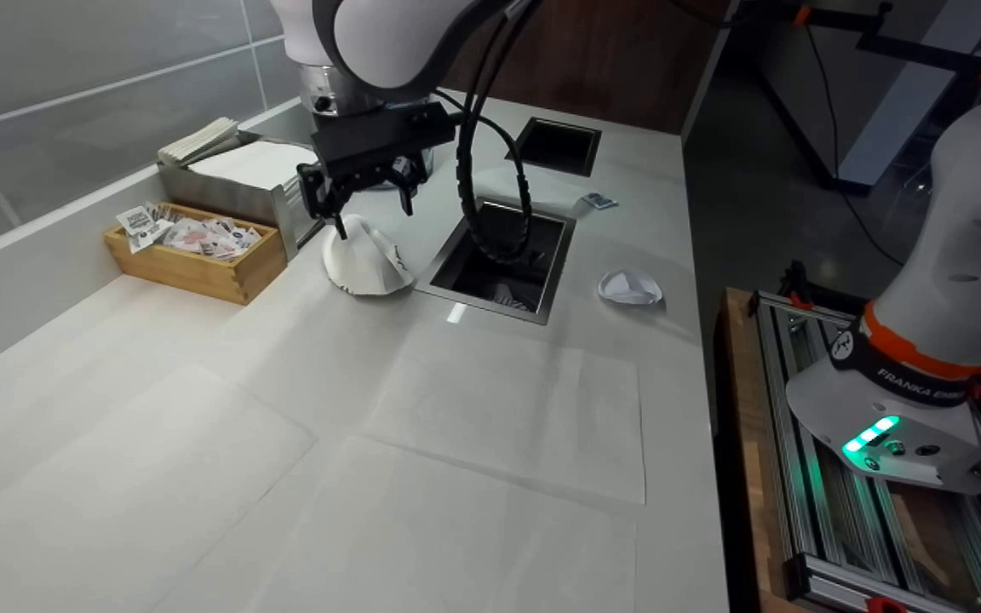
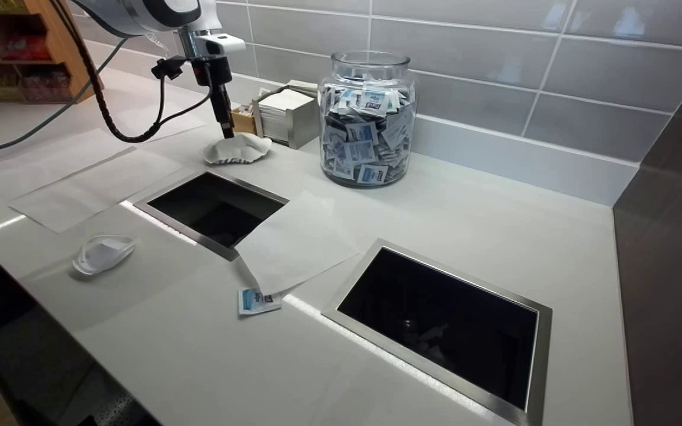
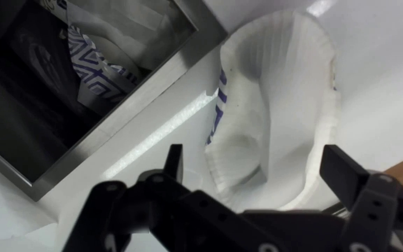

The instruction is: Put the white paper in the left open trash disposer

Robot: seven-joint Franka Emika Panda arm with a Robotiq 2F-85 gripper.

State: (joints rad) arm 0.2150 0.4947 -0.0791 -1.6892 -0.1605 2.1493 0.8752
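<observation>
Gripper (image 3: 256,162) stands with fingers apart at the white paper (image 3: 292,87), which rests on the counter (image 1: 303,358) just beside the left open trash disposer (image 3: 117,118). Whether a fingertip touches the paper is hard to tell

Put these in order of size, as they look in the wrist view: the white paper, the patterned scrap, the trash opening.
Trash opening, though cut off by the picture's edge
White paper
Patterned scrap, inside the opening

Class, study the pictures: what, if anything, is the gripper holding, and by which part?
Nothing is held: the gripper stands open over the white paper dish.
</observation>
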